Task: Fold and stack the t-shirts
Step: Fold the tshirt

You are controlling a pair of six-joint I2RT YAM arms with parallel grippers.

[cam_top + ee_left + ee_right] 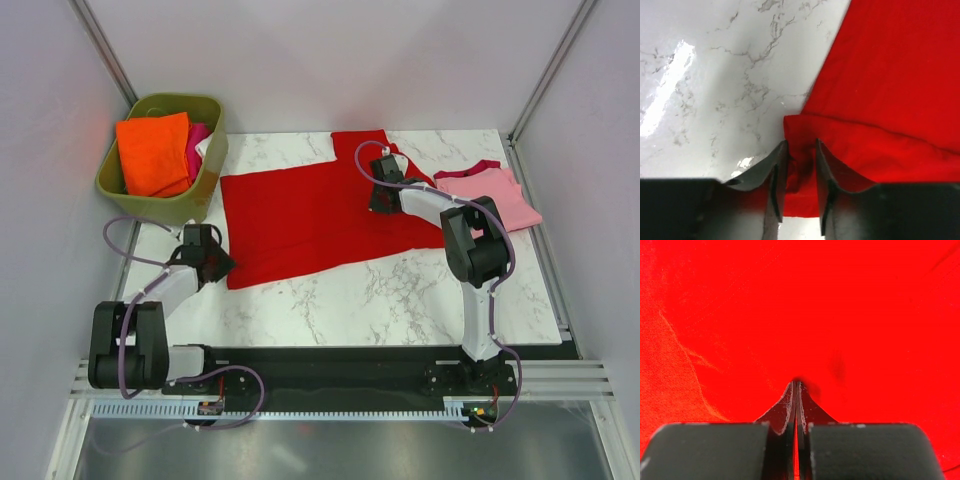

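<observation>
Red hem cloth sits bunched between the fingers of my left gripper [801, 146], at the lower-left corner of the red t-shirt [300, 215], which lies spread across the middle of the marble table [380, 295]. Those jaws stand partly apart with a ridge of fabric between them, and I cannot tell whether they have a hold on it. To do this step well, I judge the whole turned-over hem should sit deep in the pinch, not just its edge, or the corner may slip out during the fold.

Further up the top view, my right gripper [796, 384] is clenched tight, tips down on the shirt near its collar. I cannot tell whether any fabric is caught there. I reckon the 2 grips should rise together and carry the cloth evenly, so the fold lands square and drags in no wrinkles.

Beyond, at the right, the pink t-shirt [495, 195] lies just beside the red one's shoulder. At the upper left, the olive-green tub [150, 205] holds an orange cloth [152, 155].
</observation>
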